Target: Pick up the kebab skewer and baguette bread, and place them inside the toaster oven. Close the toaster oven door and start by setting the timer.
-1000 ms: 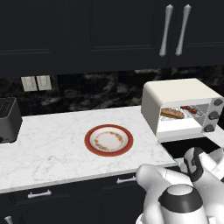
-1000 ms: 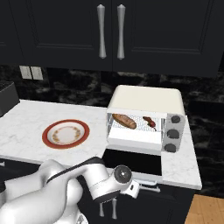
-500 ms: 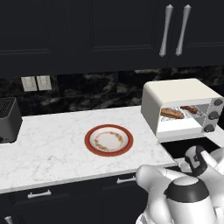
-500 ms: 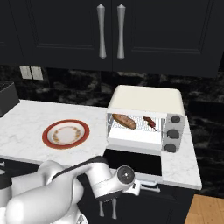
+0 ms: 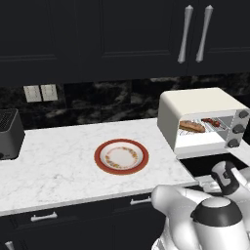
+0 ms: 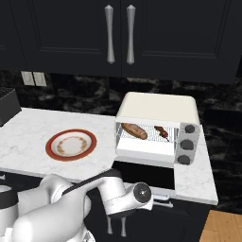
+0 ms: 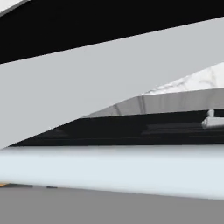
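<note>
The cream-white toaster oven (image 6: 158,108) (image 5: 195,102) stands on the counter's right end. Its door (image 6: 146,174) (image 5: 207,163) hangs folded down, the dark glass lying flat, with the silver bar handle (image 6: 163,198) along its front edge. Inside on the wire rack lie the baguette bread (image 6: 134,131) (image 5: 192,127) on the left and the kebab skewer (image 6: 161,133) (image 5: 211,122) to its right. My gripper (image 6: 116,227) is open and empty, below the counter edge under the lowered door, fingers pointing forward. In the hand view a pale blurred bar (image 7: 112,168) crosses close in front.
A red-rimmed plate (image 5: 121,156) (image 6: 71,144) sits bare mid-counter. A dark grey slot toaster (image 5: 10,134) stands at the far left. Dark upper cabinets with silver handles (image 6: 118,34) hang above. Drawer fronts run below the marble counter (image 5: 58,166).
The hand has shifted only slightly below the open door. Oven, food and plate have not moved.
</note>
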